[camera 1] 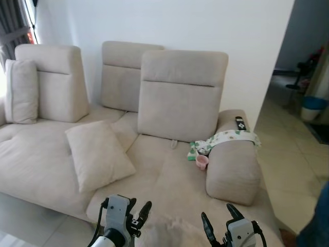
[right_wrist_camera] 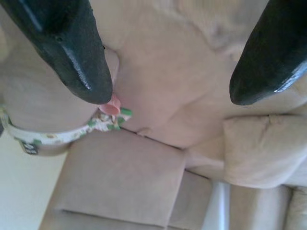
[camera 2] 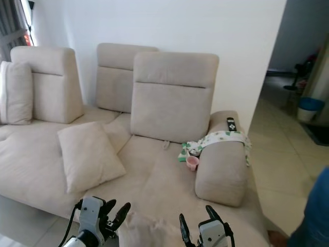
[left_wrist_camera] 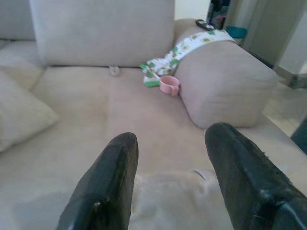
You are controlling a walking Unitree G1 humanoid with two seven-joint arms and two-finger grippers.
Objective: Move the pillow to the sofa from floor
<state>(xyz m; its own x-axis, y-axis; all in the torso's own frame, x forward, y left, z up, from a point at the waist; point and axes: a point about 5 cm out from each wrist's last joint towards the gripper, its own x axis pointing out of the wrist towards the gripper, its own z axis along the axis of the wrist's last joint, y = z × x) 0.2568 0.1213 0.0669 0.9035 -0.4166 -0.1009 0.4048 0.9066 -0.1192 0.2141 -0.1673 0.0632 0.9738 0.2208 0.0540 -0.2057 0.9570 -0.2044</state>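
— Where's the pillow (camera 1: 169, 230)?
— At the sofa's (camera 1: 169, 175) front edge, on the seat, lying between the two end effectors.
— And those?
— The left end effector (camera 1: 138, 216) and right end effector (camera 1: 216, 220) both have fingers spread wide, gripping nothing.
— Anything else on the seat?
— A second cushion (camera 1: 97, 154) toward the left, a pink cup (camera 1: 202, 161) beside the armrest (camera 1: 234, 164), a patterned cloth (camera 1: 226, 138) draped over it.
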